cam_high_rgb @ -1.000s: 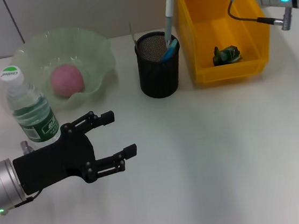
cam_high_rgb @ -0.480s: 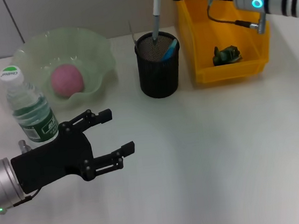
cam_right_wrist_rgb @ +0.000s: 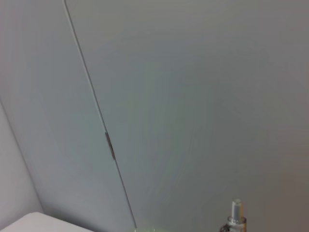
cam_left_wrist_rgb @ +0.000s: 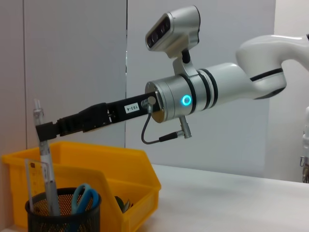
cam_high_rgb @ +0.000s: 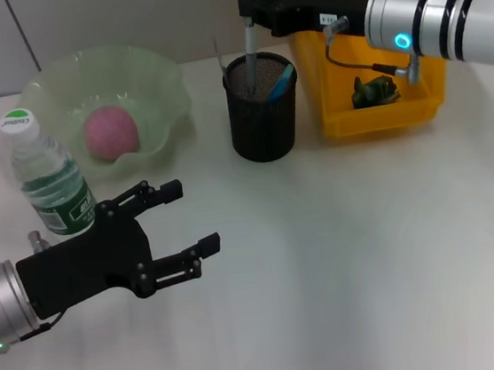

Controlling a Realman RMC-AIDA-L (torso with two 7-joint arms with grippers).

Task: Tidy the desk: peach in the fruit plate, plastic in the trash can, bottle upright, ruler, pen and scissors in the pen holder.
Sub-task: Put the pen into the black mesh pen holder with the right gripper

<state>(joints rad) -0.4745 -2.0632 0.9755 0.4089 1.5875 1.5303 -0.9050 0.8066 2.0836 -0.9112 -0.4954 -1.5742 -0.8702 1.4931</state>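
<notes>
Head view: a grey pen [cam_high_rgb: 250, 37] is pinched upright by the right gripper [cam_high_rgb: 251, 8], its lower end inside the black mesh pen holder [cam_high_rgb: 262, 116], where blue-handled scissors [cam_high_rgb: 283, 81] and a clear ruler [cam_left_wrist_rgb: 31, 182] are also seen. A pink peach [cam_high_rgb: 111, 132] is seen in the pale green scalloped fruit plate [cam_high_rgb: 159, 79]. A clear water bottle with a green label [cam_high_rgb: 50, 179] is stood upright near the plate. Crumpled green plastic [cam_high_rgb: 374, 90] is seen in the yellow bin [cam_high_rgb: 325, 87]. The left gripper [cam_high_rgb: 185, 218] is held low over the white table [cam_high_rgb: 362, 252], fingers spread, nothing held.
</notes>
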